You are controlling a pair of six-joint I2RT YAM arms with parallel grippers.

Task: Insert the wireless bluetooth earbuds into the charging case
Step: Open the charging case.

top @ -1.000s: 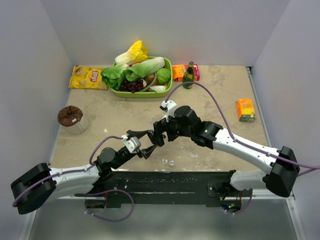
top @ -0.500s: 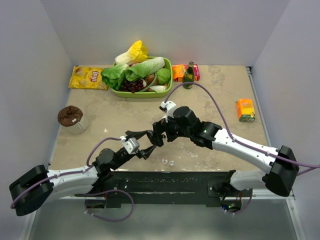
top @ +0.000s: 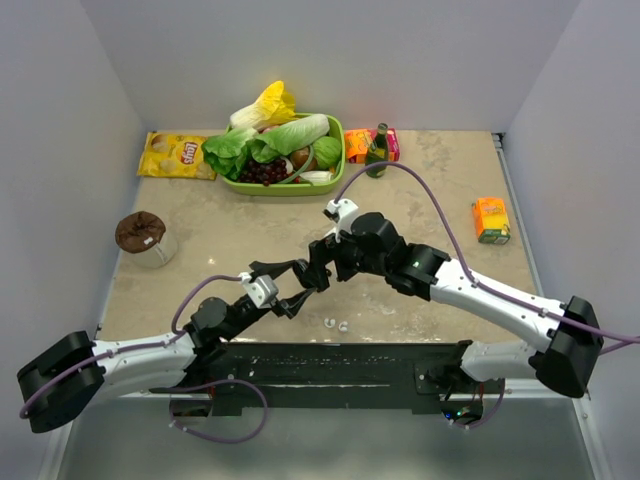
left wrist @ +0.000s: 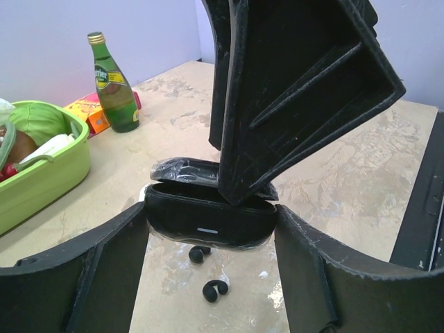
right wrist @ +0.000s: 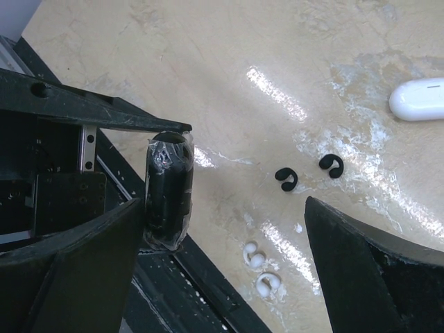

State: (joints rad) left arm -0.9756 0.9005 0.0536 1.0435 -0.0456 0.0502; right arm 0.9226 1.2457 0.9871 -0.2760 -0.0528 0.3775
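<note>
My left gripper (left wrist: 209,232) is shut on a black charging case (left wrist: 208,220) wrapped in clear film, held well above the table. Its lid (left wrist: 182,169) stands ajar. My right gripper (right wrist: 225,208) is wide open. One of its fingers (left wrist: 291,90) reaches down onto the lid, and the case (right wrist: 166,191) sits just inside that finger. Two black earbuds (right wrist: 286,179) (right wrist: 331,166) lie on the table, seen below the case in the left wrist view (left wrist: 214,289). Two white earbuds (right wrist: 253,255) (top: 335,324) lie near the table's front edge. A white case (right wrist: 420,98) lies further off.
A green basket (top: 338,160) of vegetables stands at the back, with a green bottle (top: 377,150) and an orange packet (top: 356,146) beside it. A chips bag (top: 175,155) and a brown-topped cup (top: 142,238) are at the left, a juice carton (top: 490,220) at the right.
The right arm has shifted very slightly over the case. The left gripper still holds the case in the same place.
</note>
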